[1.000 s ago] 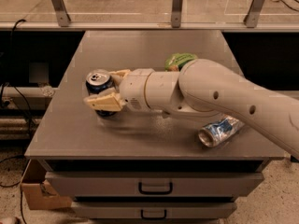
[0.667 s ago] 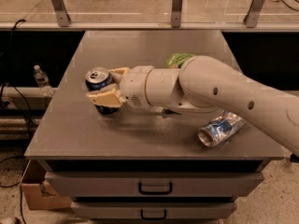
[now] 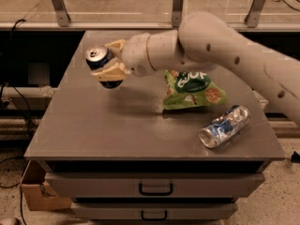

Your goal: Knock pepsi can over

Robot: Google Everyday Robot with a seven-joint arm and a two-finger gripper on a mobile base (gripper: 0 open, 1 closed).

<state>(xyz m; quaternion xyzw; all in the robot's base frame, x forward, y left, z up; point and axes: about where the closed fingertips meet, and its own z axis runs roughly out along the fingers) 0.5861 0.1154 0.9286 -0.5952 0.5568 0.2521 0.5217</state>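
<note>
The pepsi can [image 3: 99, 61], dark blue with a silver top, is over the back left of the grey table [image 3: 93, 125]. It tilts with its top toward the left. My gripper [image 3: 108, 62] is shut on it, with one tan finger [image 3: 116, 45] behind the can and the other [image 3: 110, 74] in front. The can's base no longer touches the table. My arm [image 3: 211, 41] reaches in from the right.
A green snack bag [image 3: 194, 90] lies in the middle right of the table. A dented silver-and-blue can [image 3: 224, 126] lies on its side near the front right edge. Drawers [image 3: 154, 189] sit below the table and a cardboard box [image 3: 35, 191] is on the floor at left.
The gripper and the can have moved up and back in the view, and the can now tilts left. The arm has risen and uncovered the green bag.
</note>
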